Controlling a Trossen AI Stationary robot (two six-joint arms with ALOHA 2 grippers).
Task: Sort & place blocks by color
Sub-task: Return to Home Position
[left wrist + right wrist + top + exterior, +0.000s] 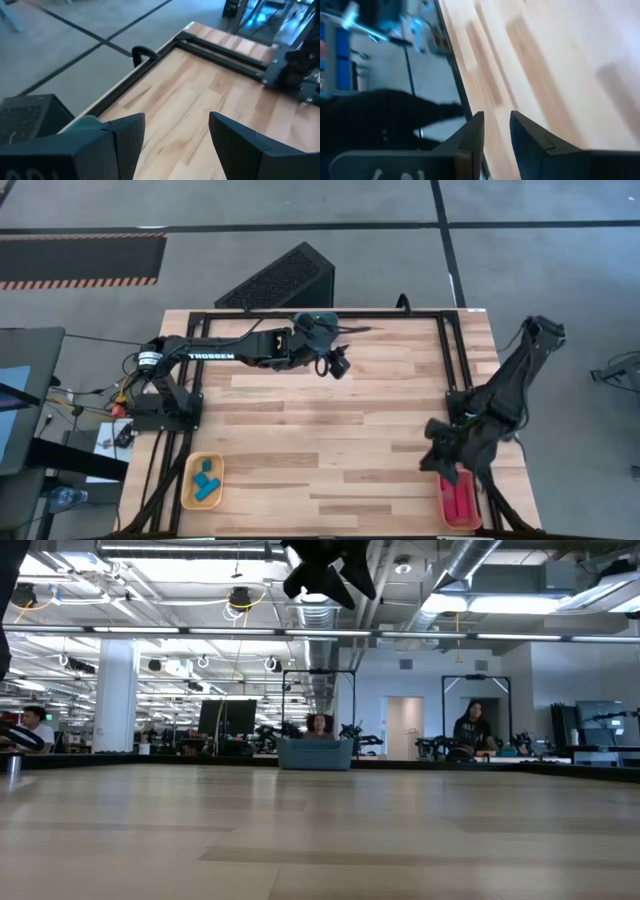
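My left gripper [338, 366] [177, 122] hangs open above the bare wood, just near-side of the teal tray [315, 327] [315, 753] at the table's far edge, and holds nothing. My right gripper [437, 452] [497, 119] hovers over the table by the far end of the orange-red tray [460, 500]; its fingers stand a narrow gap apart with nothing between them. Red blocks [459, 498] lie in the orange-red tray. Blue blocks [205, 480] lie in the yellow tray [188, 490]. No yellow block shows; the left gripper partly covers the teal tray's inside.
A black frame [448, 350] runs along the table's far and right sides, with a black hook [142, 52] at the far edge. The middle of the wooden table [330, 440] is bare. People sit in the room beyond the table in the low view.
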